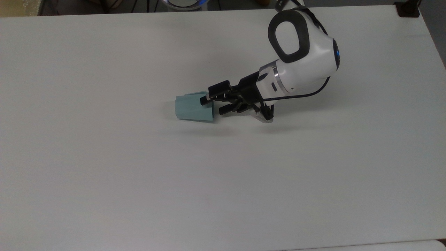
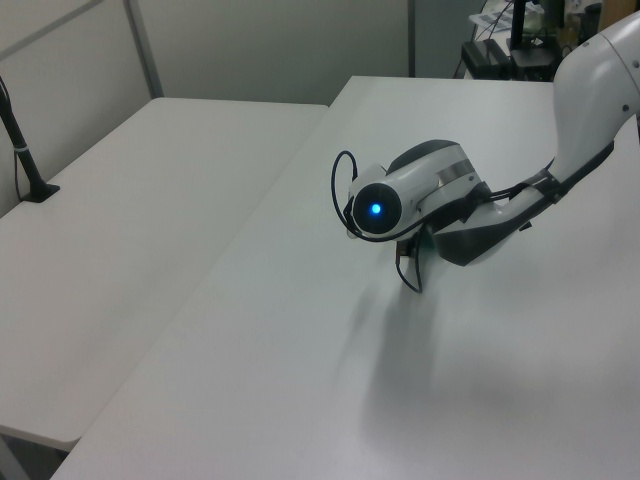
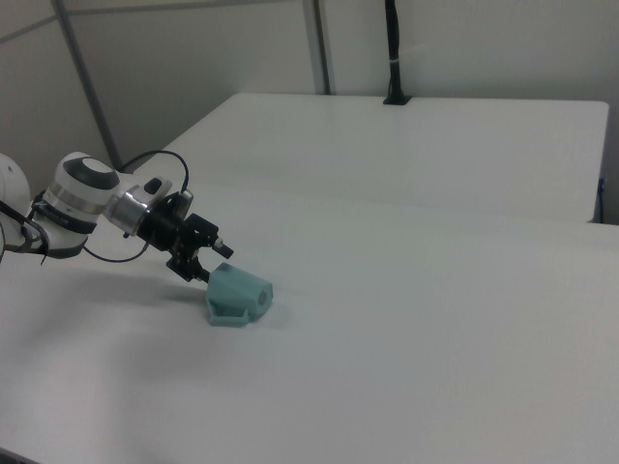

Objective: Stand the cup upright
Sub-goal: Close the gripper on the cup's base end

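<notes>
The cup (image 1: 193, 109) is lying on its side on the white counter (image 1: 139, 174), roughly mid-counter in the top view. It's a pale teal-blue faceted thing, and in the top view its wider rim end faces the top view's right, with the narrower base pointing to the top view's left. In the right view (image 3: 240, 295) you can see the open mouth turned toward the arm, and it rests flat on the counter.

The tool (image 1: 213, 104) comes in slanting downward from the top view's right, aimed straight at the cup's rim end. Its two black fingers are spread apart with a clear gap, not gripping anything. In the top view the upper finger (image 1: 205, 100) overlaps the cup's rim edge, while the lower one sits just off the rim corner; whether either actually touches the cup I can't tell. In the right view the tool (image 3: 208, 259) sits right above and beside the cup's mouth.

In the left view the white wrist with its blue light (image 2: 377, 210) blocks most of the cup.
</notes>
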